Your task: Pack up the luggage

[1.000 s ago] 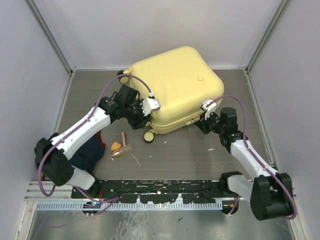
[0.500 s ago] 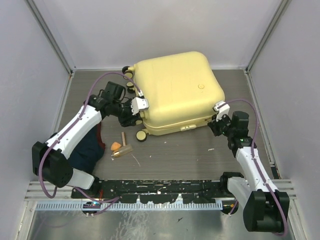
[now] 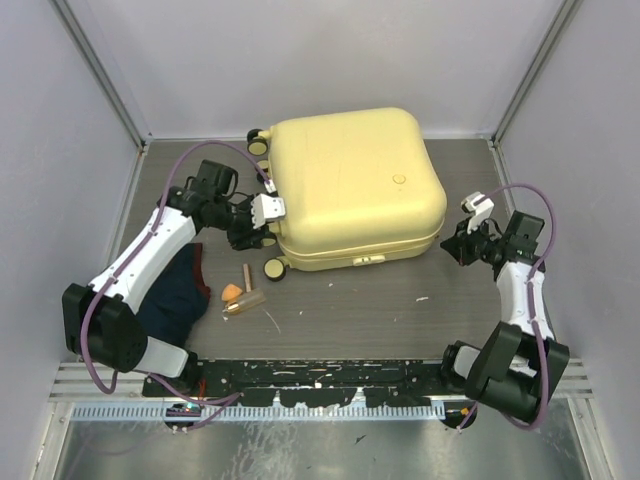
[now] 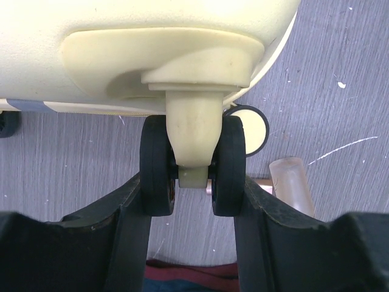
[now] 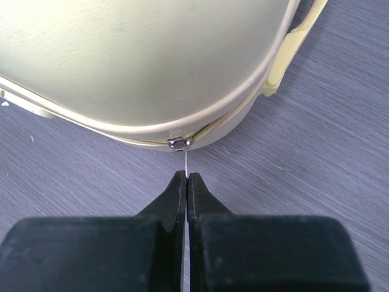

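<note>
1. Gripping a twin wheel (image 4: 159,165) of the luggage (image 3: 350,180), the left hand (image 4: 193,185) has one finger pressed against each outer face of the black wheel pair. The pale-yellow wheel stem stands between the two wheels.
2. The right hand (image 5: 186,177) is clenched tight on the thin metal zipper pull (image 5: 185,159). The pull runs straight from the slider (image 5: 180,144) on the case seam into the closed fingertips.
3. The luggage lies flat and closed on the grey desk (image 3: 340,315), at the far middle, with its broad shell facing up. Its wheels face the left arm, and its rounded right corner is near the right hand.
4. A dark blue cloth (image 3: 172,298) lies under the left arm, on the near left of the desk.
5. A small orange piece (image 3: 231,293) and a clear tube (image 4: 292,182) lie just beside that cloth, close to the near left wheel (image 3: 275,267) and apart from the case.
</note>
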Robot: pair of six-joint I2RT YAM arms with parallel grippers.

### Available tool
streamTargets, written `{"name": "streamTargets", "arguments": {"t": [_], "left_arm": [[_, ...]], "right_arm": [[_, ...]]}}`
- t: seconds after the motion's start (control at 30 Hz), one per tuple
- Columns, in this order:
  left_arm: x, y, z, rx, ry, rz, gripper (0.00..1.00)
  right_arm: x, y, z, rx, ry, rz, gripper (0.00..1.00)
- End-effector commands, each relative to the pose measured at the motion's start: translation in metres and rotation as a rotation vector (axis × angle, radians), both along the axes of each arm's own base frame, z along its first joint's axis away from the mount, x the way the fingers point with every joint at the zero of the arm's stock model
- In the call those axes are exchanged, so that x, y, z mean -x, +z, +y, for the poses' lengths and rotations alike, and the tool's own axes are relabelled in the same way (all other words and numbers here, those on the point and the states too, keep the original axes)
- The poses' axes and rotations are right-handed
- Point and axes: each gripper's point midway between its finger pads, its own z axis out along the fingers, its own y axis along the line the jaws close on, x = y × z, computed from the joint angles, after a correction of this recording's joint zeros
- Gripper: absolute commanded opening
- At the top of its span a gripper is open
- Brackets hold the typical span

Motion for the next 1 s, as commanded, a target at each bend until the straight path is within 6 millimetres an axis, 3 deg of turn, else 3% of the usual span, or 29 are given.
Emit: {"name": "streamTargets", "arguments": {"t": [0.0,0.3,0.6,0.73,0.97], "left_arm": [[0.003,-0.027,0.057,-0.194,0.107,0.065,0.0],[0.012,-0.039,0.061,-0.23,0.031,0.071,0.0],[0.008,-0.046,0.063,-0.248,0.009,0.08,0.0],[0.006,-0.047,0.065,-0.255,0.0,0.091,0.0],[0.003,-0.05,0.067,-0.262,-0.036,0.108,0.0]], "right_arm": [[-0.039,0.049,-0.053,0.194,-0.012,-0.209,0.0],[-0.092,0.073,-0.072,0.162,0.006,-0.294,0.01],[-0.136,0.078,-0.045,0.11,0.168,-0.338,0.01],[-0.149,0.065,-0.029,0.176,0.29,-0.356,0.0],[-0.187,0.058,-0.029,0.147,0.327,-0.359,0.01]]}}
